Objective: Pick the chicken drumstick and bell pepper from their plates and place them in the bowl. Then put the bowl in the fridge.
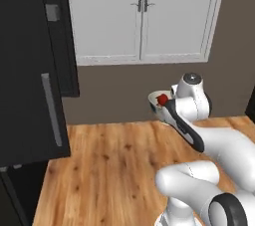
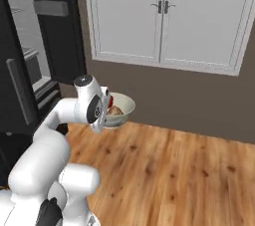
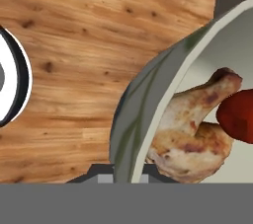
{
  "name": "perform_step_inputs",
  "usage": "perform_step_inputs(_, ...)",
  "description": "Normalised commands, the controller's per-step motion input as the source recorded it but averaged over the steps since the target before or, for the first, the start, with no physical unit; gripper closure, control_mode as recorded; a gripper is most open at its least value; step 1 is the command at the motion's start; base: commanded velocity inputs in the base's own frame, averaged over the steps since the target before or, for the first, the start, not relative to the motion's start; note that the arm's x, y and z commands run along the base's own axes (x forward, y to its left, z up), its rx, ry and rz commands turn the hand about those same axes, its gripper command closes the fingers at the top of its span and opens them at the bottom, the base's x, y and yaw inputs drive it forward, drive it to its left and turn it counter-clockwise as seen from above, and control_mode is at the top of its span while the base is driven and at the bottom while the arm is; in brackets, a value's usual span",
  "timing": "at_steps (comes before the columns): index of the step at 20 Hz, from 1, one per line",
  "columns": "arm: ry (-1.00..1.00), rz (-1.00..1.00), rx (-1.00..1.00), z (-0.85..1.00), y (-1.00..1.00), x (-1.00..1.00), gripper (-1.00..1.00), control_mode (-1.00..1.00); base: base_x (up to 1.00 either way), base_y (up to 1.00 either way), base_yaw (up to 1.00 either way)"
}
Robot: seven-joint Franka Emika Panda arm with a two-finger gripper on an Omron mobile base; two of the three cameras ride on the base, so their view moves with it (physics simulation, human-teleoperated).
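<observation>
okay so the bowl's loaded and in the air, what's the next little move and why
Probably carry the bowl left toward the open fridge. The chicken drumstick and bell pepper already lie inside, the jaws are clamped on its rim, and it hangs above the wooden floor, short of the shelves.

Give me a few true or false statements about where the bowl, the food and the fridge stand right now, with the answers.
1. The chicken drumstick lies inside the bowl. True.
2. The bell pepper sits on a blue plate. False: it is in the bowl beside the drumstick.
3. The gripper holds the bowl above the wooden floor. True.
4. The bowl stands on a shelf in the fridge. False: it is carried in the air, apart from the fridge.
5. The white cabinet doors are open. False: they are shut.
</observation>
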Motion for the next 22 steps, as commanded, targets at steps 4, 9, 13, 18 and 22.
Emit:
perform_step_inputs(4, 0.0, 0.0, 0.0, 0.0, 0.0, 0.0, 1.0, 1.0, 0.34, 0.0, 0.84)
perform_step_inputs(9, 0.0, 0.0, 0.0, 0.0, 0.0, 0.0, 1.0, 1.0, 0.4, -0.15, 0.7)
perform_step_inputs(13, 0.0, 0.0, 0.0, 0.0, 0.0, 0.0, 1.0, 1.0, 0.37, -0.61, 0.22)
perform_step_inputs(18, 0.0, 0.0, 0.0, 0.0, 0.0, 0.0, 1.0, 1.0, 0.24, -0.76, 0.08)
perform_step_inputs(22, 0.0, 0.0, 0.0, 0.0, 0.0, 0.0, 1.0, 1.0, 0.19, -0.79, 0.05)
